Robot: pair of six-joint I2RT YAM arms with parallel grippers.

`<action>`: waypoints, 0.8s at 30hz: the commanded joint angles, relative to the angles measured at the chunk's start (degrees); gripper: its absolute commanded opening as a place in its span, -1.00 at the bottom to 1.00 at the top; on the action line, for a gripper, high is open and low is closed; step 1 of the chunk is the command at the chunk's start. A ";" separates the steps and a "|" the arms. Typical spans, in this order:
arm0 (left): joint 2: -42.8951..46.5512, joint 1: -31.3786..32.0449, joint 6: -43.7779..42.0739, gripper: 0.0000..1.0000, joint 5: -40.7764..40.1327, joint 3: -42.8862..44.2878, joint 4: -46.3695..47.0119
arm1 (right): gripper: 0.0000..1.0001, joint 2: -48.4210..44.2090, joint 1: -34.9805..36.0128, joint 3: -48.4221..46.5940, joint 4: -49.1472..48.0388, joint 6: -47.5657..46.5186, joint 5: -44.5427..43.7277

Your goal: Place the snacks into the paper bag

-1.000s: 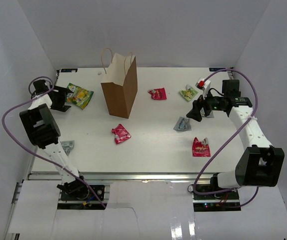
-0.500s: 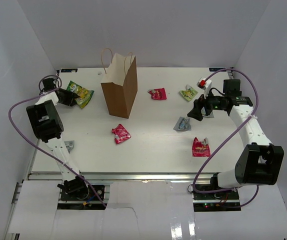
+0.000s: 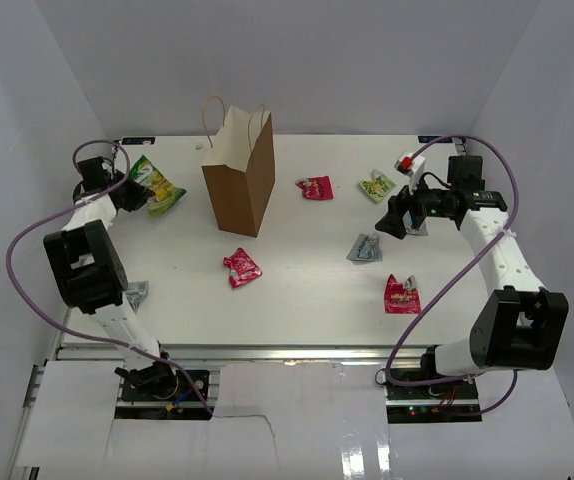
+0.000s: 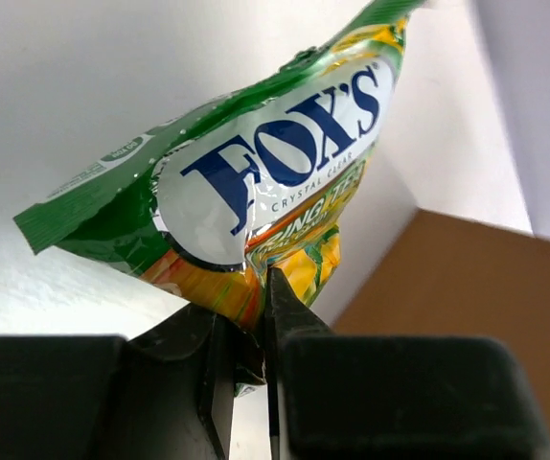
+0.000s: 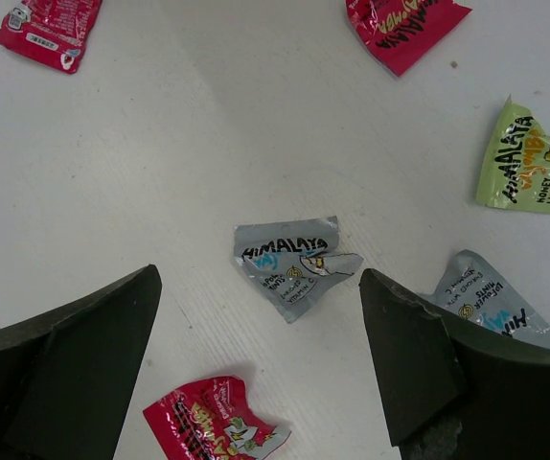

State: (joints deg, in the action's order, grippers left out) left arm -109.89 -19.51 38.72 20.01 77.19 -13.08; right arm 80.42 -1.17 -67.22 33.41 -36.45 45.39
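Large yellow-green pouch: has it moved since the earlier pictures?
Yes. The large yellow-green pouch, pinched by the left gripper, has tipped up; its top corner sits farther up the view against the fixed paper bag.

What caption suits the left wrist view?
Left gripper pinching the green Fox's pouch, brown paper bag behind.

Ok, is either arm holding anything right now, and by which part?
The left gripper pinches the larger yellow-green pouch by one edge, jaws shut on the foil. The right gripper is open, holding nothing.
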 commanded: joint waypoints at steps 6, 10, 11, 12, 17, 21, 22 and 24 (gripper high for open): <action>30.48 4.64 -6.38 -0.78 -3.22 -5.73 8.86 | 0.80 -0.09 -0.41 -4.94 1.13 -0.12 1.64; 37.70 7.89 -7.08 -0.79 -5.59 -4.86 8.77 | 0.80 -0.53 -0.50 -5.55 1.66 -0.03 1.90; 38.51 8.69 -7.34 -0.80 -6.21 -4.16 8.34 | 0.80 -0.79 -0.41 -5.55 1.75 0.06 1.99; 39.13 10.44 -7.86 -0.80 -6.47 -3.45 8.07 | 0.80 -0.97 -0.41 -5.47 1.75 0.15 1.99; 39.75 16.33 -7.52 -0.81 -9.10 1.73 5.44 | 0.81 -1.76 -0.41 -4.94 1.75 0.59 2.16; 37.65 22.48 -7.61 -0.81 -12.00 3.40 5.26 | 0.80 -2.64 -0.50 -4.24 1.75 0.59 2.16; 36.94 23.37 -7.52 -0.81 -12.53 4.71 5.09 | 0.81 -2.99 -0.50 -4.06 1.66 0.59 2.16; 34.32 26.87 -7.69 -0.81 -16.29 6.47 4.91 | 0.80 -3.43 -0.50 -3.45 1.66 0.59 1.99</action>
State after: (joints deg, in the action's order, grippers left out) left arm -73.63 3.75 31.62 9.26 79.70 -8.64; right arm 79.48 -1.41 -70.39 34.65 -36.18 45.67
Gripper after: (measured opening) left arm 0.237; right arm 0.901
